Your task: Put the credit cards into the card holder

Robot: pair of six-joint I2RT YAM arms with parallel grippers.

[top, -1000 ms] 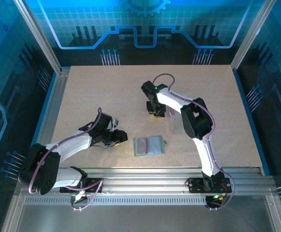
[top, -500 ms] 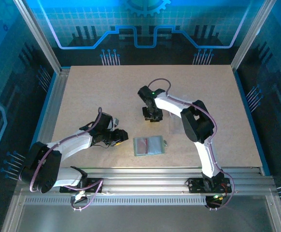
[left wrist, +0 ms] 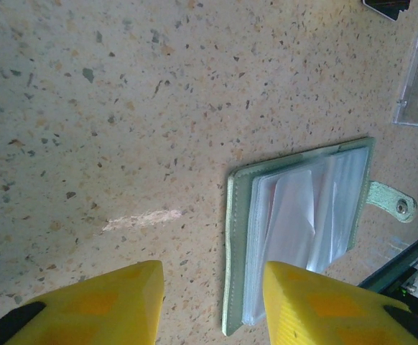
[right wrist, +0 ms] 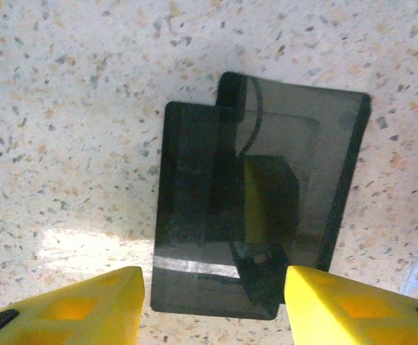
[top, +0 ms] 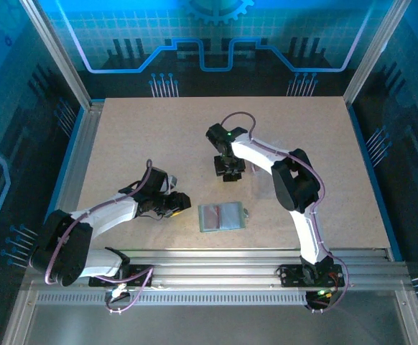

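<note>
Fingers (right wrist: pixel 72 305) of my right gripper (right wrist: pixel 212 298) stand spread over two dark, overlapping cards (right wrist: pixel 266 201) lying flat on the speckled beige table (right wrist: pixel 65 108). My left gripper (left wrist: pixel 212 302) is spread too, low over the table, just beside the holder (left wrist: pixel 302 215), which lies opened, clear sleeves up, near the front rails (top: pixel 216 262). Blue-lit patterned walls (top: pixel 266 36) surround the table.
</note>
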